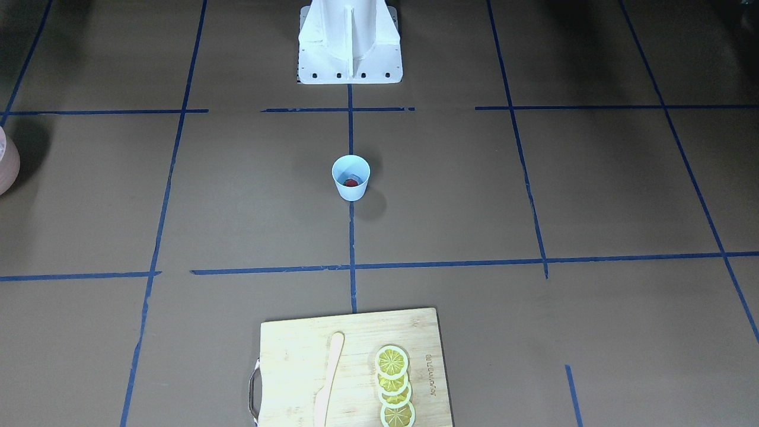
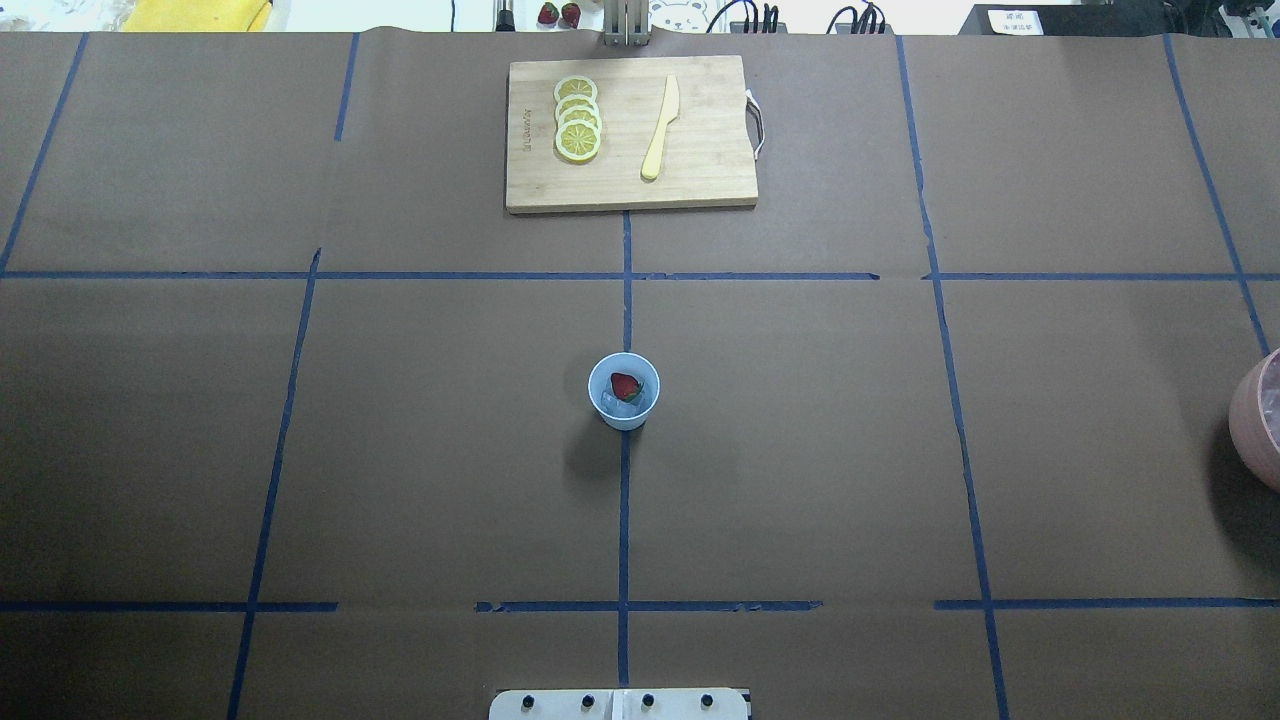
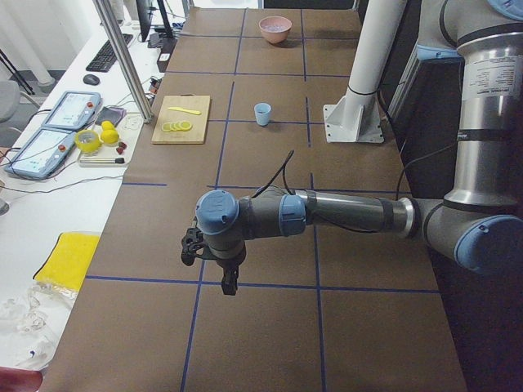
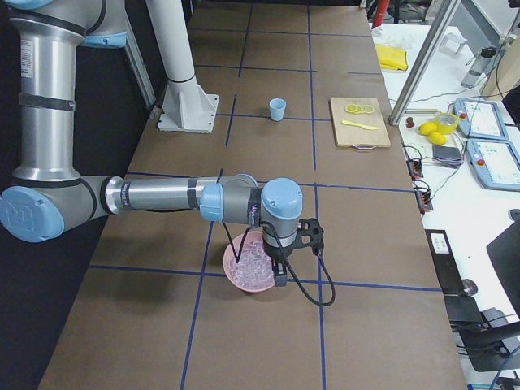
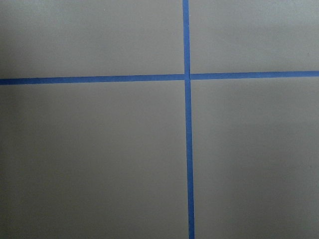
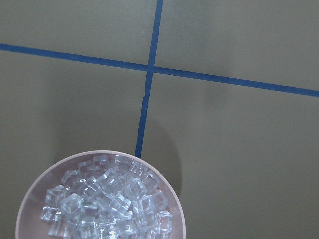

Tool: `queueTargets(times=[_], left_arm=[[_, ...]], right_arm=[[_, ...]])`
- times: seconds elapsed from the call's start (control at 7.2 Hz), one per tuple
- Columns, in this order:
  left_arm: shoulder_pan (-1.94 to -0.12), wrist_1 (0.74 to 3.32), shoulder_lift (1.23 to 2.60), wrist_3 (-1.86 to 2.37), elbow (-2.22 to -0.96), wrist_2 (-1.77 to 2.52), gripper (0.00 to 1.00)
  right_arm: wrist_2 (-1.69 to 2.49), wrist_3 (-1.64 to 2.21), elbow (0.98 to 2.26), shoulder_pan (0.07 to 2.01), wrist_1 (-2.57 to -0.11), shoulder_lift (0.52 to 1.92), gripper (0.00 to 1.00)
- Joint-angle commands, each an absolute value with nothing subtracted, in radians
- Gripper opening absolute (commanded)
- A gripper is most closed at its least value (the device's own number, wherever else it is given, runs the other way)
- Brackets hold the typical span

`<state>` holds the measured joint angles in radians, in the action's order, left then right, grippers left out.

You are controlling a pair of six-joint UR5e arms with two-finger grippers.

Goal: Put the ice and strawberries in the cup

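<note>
Pale blue and single, the cup (image 2: 624,390) is standing upright in the middle of the table (image 2: 800,450), on the centre tape line. One red strawberry (image 2: 625,385) is lying inside the cup on top of the ice (image 2: 611,404). The cubes there are few, and I cannot count them exactly. One pink bowl (image 6: 175,199) is sitting well apart from the cup, at the table's end on the robot's right, and many more clear cubes are filling it. One wooden cutting board (image 2: 700,170) is resting at the far edge, carrying four overlapping lemon slices (image 2: 578,118) and one pale knife (image 2: 660,128). The overhead view is showing the berry and ice clearly, while the front-facing view is giving only a glimpse of red inside the rim. Neither of these two views is showing any arm. Only the side views are showing them: the left gripper (image 3: 230,286) is hanging over bare table near a tape crossing, and the right gripper (image 4: 279,276) is hanging over the pink bowl. Whether the fingers of either one are apart or together, I cannot tell. The right wrist view alone is showing the bowl's cubes closely, and the left wrist view is showing only brown paper and a tape cross.
</note>
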<state>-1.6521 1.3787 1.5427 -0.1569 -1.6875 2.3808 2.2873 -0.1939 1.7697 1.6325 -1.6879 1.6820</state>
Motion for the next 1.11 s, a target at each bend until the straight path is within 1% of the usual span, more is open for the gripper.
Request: queueTargets(times=[0.0, 0.28, 0.97], left_arm=[[-1.652, 1.378, 1.543, -0.155, -1.683, 2.381, 1.00], [-1.652, 1.378, 1.511, -0.155, -1.698, 2.381, 1.00], [-1.652, 1.379, 1.509, -0.155, -1.698, 2.381, 1.00]], right_arm=[[2.287, -0.192, 1.772, 1.632, -1.689, 1.686, 1.00], [2.287, -0.190, 1.770, 1.632, -1.689, 1.687, 1.00], [2.287, -0.192, 1.770, 1.632, -1.689, 1.695, 1.00]])
